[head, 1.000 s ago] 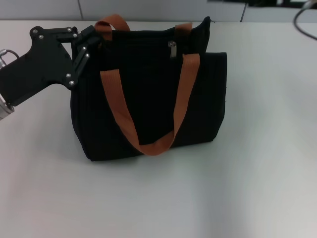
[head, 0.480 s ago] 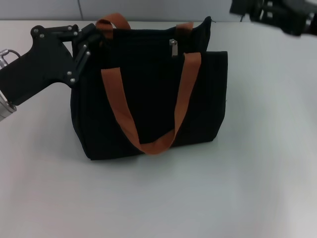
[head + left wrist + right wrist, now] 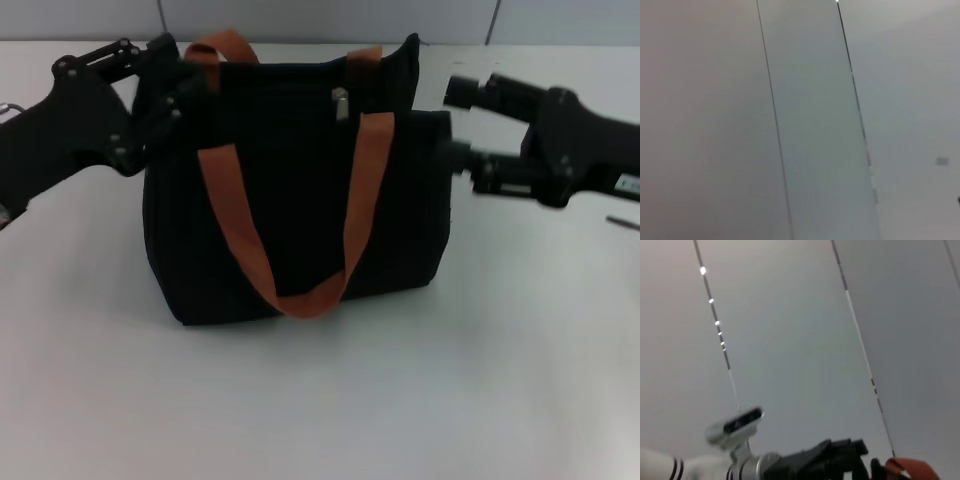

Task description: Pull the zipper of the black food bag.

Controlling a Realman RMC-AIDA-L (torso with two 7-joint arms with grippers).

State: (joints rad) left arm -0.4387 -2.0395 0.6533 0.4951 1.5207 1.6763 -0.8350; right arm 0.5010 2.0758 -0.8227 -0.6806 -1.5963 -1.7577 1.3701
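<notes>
pale grey tabletop runs under everything, meeting a light panelled wall behind it.

the left gripper, black and jointed, has its fingertips pressed into the upper left corner of the large boxy black fabric food bag, just beside the rear orange-brown webbing handle; the fingers are opening at the bag's fabric there, though black on black makes the contact itself hard to read. the right gripper, also black, sits at the bag's right side with its two fingers apart, one near the bag's top edge and the lower one touching or almost touching the right wall; it is motion-blurred and i cannot tell which.

the small silver metal zipper pull hangs on the bag's upper front, right of centre, just left of the front orange-brown strap handle, which loops down across the front panel. neither gripper touches the pull.

no readable writing shows on the bag; a pale label on the right arm at the frame edge is too small to read.

the left wrist view shows only pale panels with thin dark seams. the right wrist view shows similar panels, plus the far left gripper and an orange strap tip, cut off at the frame's edge.
</notes>
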